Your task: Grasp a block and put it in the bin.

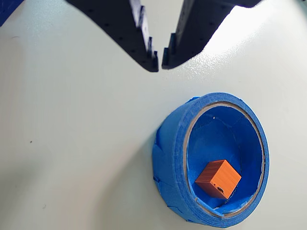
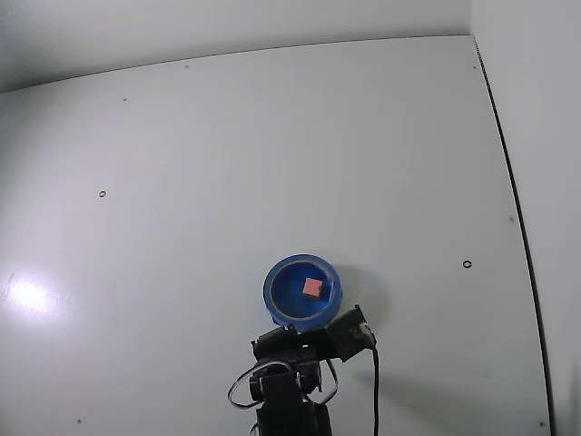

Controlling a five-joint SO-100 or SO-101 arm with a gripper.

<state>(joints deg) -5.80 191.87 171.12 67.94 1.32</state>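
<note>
In the wrist view the pincer (image 1: 159,61) hung over bare white bench (image 1: 72,143), up and to the left of the bin (image 1: 165,158), its two dark tips nearly touching with only a sliver of gap and nothing between them. The bin, a round blue ring with a thick taped rim, sat flat on the bench. The block (image 1: 218,178) lay inside the bin, on its floor toward the lower side, one corner turned up and close to the inner wall, though whether it touched I could not tell. In the fixed view the block (image 2: 312,287) showed as a small pink square within the bin (image 2: 272,295).

Judging by its look, the block was a light, rigid cube with smooth flat faces, unlikely to deform; two opposite flat sides would have given the surest hold, since a corner grip might have let it twist out. The task appeared done.
</note>
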